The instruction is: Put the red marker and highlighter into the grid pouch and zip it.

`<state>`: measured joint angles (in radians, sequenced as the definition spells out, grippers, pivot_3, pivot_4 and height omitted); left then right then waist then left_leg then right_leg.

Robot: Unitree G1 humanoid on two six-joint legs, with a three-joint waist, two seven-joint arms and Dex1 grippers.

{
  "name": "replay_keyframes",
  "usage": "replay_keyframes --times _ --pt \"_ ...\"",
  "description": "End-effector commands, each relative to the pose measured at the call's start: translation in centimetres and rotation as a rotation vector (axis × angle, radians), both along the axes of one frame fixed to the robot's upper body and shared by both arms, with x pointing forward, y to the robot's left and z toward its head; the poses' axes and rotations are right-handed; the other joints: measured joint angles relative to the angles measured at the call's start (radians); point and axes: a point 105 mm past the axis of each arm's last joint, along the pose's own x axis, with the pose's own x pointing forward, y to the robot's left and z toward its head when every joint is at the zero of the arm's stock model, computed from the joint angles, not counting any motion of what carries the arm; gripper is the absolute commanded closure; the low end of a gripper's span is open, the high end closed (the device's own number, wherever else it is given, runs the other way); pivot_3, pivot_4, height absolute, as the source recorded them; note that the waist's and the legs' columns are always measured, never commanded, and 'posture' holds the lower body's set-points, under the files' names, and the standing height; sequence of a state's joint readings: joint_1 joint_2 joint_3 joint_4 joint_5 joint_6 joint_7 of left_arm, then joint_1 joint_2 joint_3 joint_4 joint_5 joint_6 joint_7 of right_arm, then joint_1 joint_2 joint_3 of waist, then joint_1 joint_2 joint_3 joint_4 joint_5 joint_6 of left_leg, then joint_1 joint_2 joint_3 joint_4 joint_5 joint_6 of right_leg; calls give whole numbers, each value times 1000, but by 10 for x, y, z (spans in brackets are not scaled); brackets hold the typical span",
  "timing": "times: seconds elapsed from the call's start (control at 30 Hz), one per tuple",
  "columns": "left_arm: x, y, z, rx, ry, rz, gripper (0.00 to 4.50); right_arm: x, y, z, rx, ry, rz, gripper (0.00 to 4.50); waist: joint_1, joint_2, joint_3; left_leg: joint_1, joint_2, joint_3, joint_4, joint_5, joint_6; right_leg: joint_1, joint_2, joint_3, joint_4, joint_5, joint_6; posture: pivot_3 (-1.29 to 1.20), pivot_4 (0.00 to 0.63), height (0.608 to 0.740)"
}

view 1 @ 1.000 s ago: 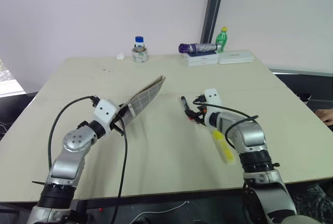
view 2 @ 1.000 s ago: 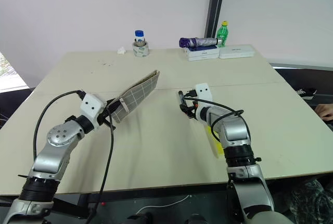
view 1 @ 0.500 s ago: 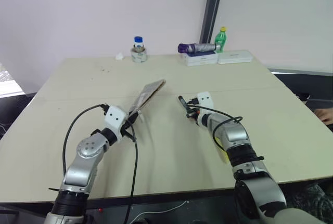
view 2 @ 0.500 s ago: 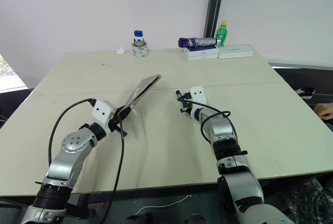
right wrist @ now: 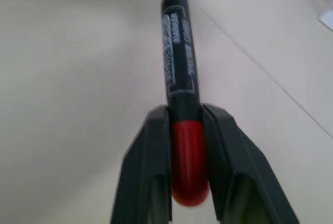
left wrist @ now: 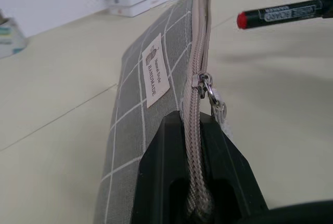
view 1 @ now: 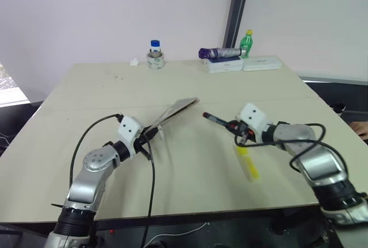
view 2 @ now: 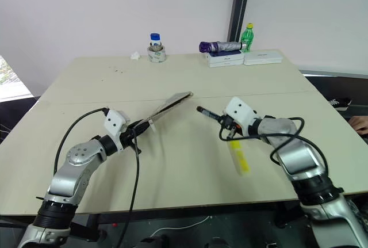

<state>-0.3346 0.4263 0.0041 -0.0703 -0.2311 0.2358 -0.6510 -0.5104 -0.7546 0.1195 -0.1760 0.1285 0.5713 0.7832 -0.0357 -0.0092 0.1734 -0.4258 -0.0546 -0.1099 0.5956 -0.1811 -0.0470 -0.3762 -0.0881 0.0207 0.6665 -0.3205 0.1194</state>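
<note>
Two pincers are both busy. The left pincer [left wrist: 195, 182] is clamped tight on the near end of the grid pouch [view 1: 175, 110], holding it lifted off the surface [view 1: 86, 95] at left of centre, zipper edge up and its far end pointing towards the right. The right pincer [right wrist: 186, 146] is closed on the red marker [view 1: 217, 121], gripping it by its red cap in the air right of centre, the marker's free end aimed left at the pouch, near it but apart. The highlighter [view 1: 246, 162] lies on the surface near the right pincer, on its near side.
</note>
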Motion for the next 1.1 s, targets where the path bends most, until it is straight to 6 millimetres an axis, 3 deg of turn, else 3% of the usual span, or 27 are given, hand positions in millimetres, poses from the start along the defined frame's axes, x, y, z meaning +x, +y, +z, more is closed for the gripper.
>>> replay_keyframes --times 0.03,0.33,0.77,0.9,1.1 --pt "-1 -9 9 0 -23 -67 4500 -12 8 29 14 -69 69 4169 -3 0 0 0 0 0 0 0 0 0 0 0 0 0 0 0 150 740" --pt "-5 -21 5 29 -12 -140 4500 -12 17 37 21 -99 71 4169 8 0 0 0 1 -1 1 0 0 1 -1 0 -1 0 0 0 150 740" --pt "-15 -25 2 89 -22 -182 4500 -10 15 27 -106 -101 100 4169 22 0 0 0 0 -1 1 0 0 1 -2 0 -1 0 0 0 150 740" --pt "-23 -27 -1 154 -26 -237 4500 -14 21 19 -260 -112 187 4169 21 0 0 0 0 0 0 0 0 1 -2 0 -1 0 0 0 150 740" --pt "-44 -34 -10 252 -4 -383 4500 -27 48 11 -331 -123 362 4169 21 0 0 0 1 -1 0 0 0 1 -2 0 -2 0 0 0 150 740"
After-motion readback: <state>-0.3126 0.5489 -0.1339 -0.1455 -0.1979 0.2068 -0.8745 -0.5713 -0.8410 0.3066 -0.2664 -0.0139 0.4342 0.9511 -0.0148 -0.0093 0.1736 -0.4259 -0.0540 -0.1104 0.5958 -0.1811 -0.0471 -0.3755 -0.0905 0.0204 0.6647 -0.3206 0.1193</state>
